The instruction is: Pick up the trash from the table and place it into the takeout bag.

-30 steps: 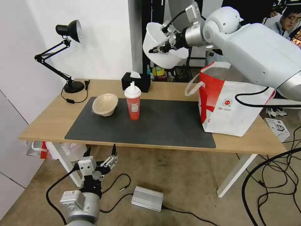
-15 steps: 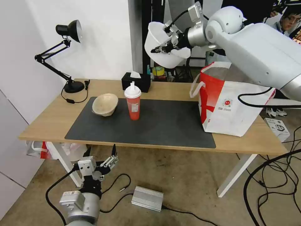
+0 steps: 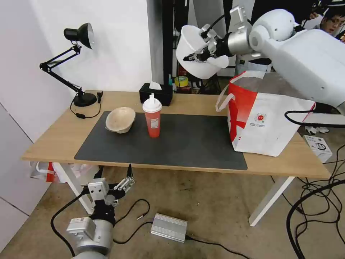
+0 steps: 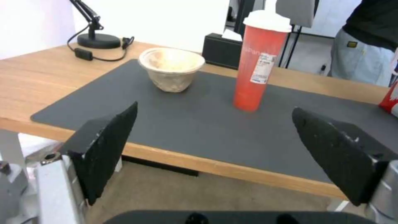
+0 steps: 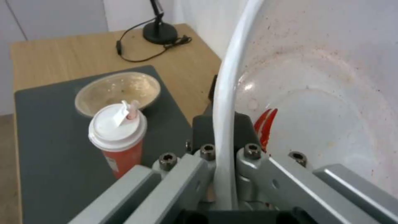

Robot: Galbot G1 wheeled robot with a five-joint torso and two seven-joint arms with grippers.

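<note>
High above the table's back edge, my right gripper (image 3: pixel 194 56) is shut on the rim of the wide white plastic bowl (image 3: pixel 196 66), which hangs tilted, up and left of the red-and-white takeout bag (image 3: pixel 266 118). The right wrist view shows that rim pinched between the fingers, with red scraps inside the bowl (image 5: pixel 331 102). On the dark mat (image 3: pixel 187 144) stand a red drink cup with a white dome lid (image 3: pixel 152 117) (image 4: pixel 259 62) (image 5: pixel 118 137) and a beige paper bowl (image 3: pixel 120 119) (image 4: pixel 171 68) (image 5: pixel 118 90). My left gripper (image 3: pixel 113 180) waits open below the table's front edge.
A black tissue box (image 3: pixel 155 94) and a black desk lamp (image 3: pixel 77 64) stand along the table's back. The bag's white handle (image 3: pixel 222 99) droops toward the mat. On the floor lie a silver box (image 3: pixel 169 227) and cables. A white table leg (image 3: pixel 271 199) stands at right.
My right gripper has carried the white bowl to the right, closer to the takeout bag's opening. The left arm has barely moved.
</note>
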